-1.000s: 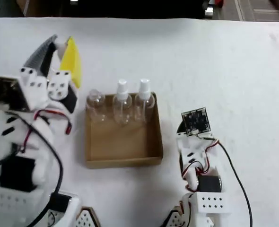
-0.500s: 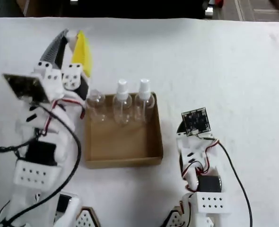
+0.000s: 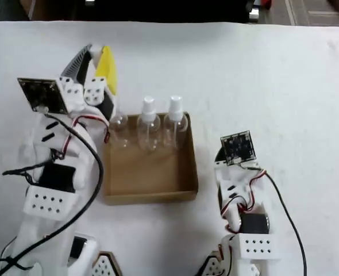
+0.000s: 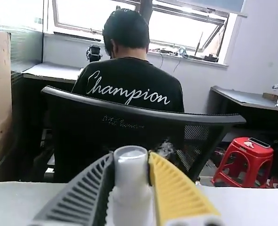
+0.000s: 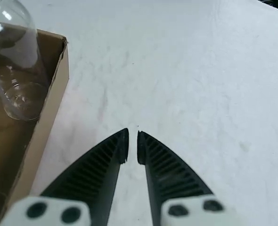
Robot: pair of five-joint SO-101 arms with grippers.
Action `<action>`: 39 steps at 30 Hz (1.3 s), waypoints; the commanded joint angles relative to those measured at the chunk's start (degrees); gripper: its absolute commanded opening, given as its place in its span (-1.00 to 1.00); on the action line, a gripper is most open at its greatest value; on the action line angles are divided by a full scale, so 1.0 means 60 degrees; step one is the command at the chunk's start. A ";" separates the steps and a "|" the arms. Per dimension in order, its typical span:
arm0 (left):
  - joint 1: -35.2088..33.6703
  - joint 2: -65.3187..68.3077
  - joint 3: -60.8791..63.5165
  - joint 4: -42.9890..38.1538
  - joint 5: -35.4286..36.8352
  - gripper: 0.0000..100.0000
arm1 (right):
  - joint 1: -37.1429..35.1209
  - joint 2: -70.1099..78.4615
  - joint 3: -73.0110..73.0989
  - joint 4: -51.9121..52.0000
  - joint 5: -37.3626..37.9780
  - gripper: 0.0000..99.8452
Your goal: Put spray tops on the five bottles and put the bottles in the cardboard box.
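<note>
Counted in the high view: one cardboard box (image 3: 149,197) and three bottles standing upright in it along the far wall. Two bottles (image 3: 149,131) (image 3: 176,127) are fitted with spray tops; the third bottle (image 3: 119,131), at the far left corner, is bare.

One loose spray top (image 4: 131,176) is seen in the left wrist view, clamped between the grey finger (image 4: 82,197) and the yellow finger (image 4: 174,193). In the high view the contents of the left gripper (image 3: 97,57) cannot be made out. The left arm is raised, with the gripper just beyond the box's far left corner.

The right arm (image 3: 241,190) is folded back beside the box. The right gripper (image 5: 132,143) is drawn nearly together, with nothing held, low over the table (image 3: 261,75).
</note>
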 commanded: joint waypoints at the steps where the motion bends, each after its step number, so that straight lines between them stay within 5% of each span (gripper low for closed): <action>1: 0.0051 0.0022 0.0059 -0.0278 0.0088 -0.95 | -0.0007 -0.0081 -0.0073 -0.0256 0.0103 -0.97; 25: -0.0007 0.0022 0.0396 -0.0220 0.0073 -0.94 | -0.0007 -0.0066 -0.0073 -0.0256 0.0117 -0.97; 30: -0.0212 -0.0007 0.0806 -0.0205 0.0161 -0.74 | -0.0007 -0.0066 -0.0073 -0.0256 0.0117 -0.97; 39: -0.0212 -0.0051 0.0821 -0.0205 0.0147 -0.73 | -0.0007 -0.0066 -0.0059 -0.0256 0.0117 -0.97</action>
